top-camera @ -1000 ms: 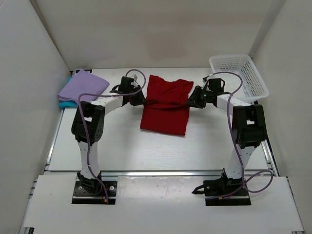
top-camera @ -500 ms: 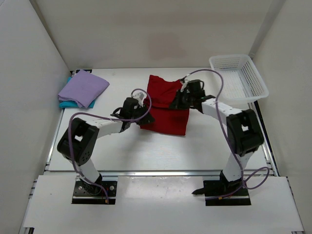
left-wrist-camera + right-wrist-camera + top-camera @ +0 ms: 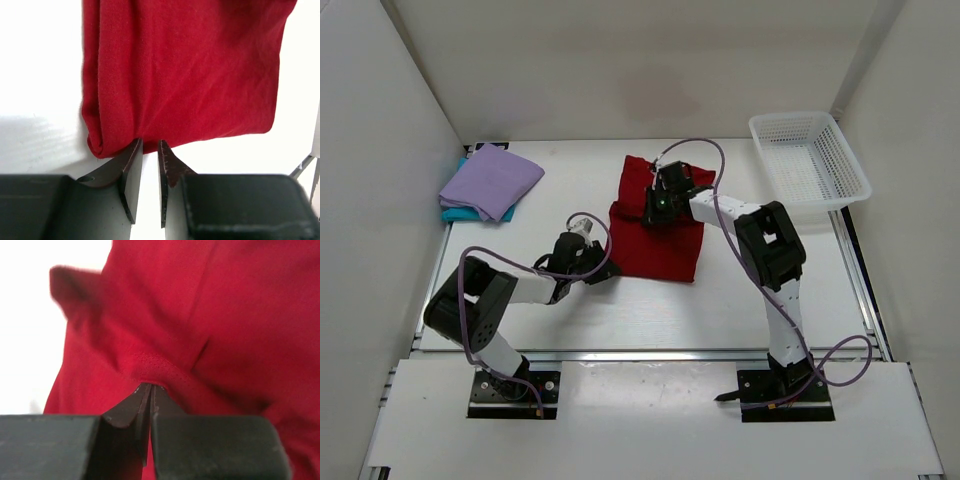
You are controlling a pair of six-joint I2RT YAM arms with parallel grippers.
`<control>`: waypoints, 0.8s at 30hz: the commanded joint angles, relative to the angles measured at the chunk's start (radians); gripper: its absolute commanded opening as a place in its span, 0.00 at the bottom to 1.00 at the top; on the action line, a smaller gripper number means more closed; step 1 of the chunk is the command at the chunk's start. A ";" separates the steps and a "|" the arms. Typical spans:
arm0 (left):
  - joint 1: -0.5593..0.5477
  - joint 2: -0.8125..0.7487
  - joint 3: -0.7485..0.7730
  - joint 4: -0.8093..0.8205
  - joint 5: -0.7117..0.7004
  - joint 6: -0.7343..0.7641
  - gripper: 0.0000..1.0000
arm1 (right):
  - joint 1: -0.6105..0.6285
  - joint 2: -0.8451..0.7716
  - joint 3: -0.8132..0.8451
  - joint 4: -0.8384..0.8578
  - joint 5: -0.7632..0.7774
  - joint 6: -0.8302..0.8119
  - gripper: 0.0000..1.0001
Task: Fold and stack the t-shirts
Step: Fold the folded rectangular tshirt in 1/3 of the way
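Your right pincer (image 3: 151,386) was clamped shut on a raised fold of the dark red t-shirt (image 3: 665,245), which lay mid-desk (image 3: 650,310). Your left pincer (image 3: 148,144) stood slightly apart, tips touching its near-left hem. Open desk lay toward you.

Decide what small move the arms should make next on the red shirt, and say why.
Probably raise the right gripper slightly and draw its pinch toward the near edge. Its jaws are shut on a seam of the red shirt, while the left gripper sits at the shirt's near left corner, jaws slightly apart, its hold unclear.
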 commanded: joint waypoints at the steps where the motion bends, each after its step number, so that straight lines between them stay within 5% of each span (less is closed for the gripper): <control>1: -0.020 -0.033 -0.063 0.028 0.005 -0.022 0.30 | -0.030 0.054 0.138 -0.004 0.110 -0.052 0.00; 5: -0.054 -0.106 -0.093 0.040 0.032 -0.059 0.31 | -0.080 0.135 0.362 -0.119 0.059 -0.038 0.00; 7: -0.051 -0.167 -0.090 0.013 0.026 -0.062 0.31 | -0.076 0.065 0.349 -0.139 0.051 -0.055 0.00; 9: -0.049 -0.223 -0.081 -0.018 0.020 -0.057 0.33 | -0.067 -0.045 0.246 -0.107 0.075 -0.075 0.00; 17: 0.073 -0.286 -0.064 -0.064 -0.006 -0.023 0.38 | -0.126 -0.541 -0.611 0.262 -0.066 0.106 0.00; 24: 0.153 -0.217 -0.138 0.006 0.031 -0.046 0.51 | -0.224 -0.702 -0.969 0.404 -0.121 0.154 0.03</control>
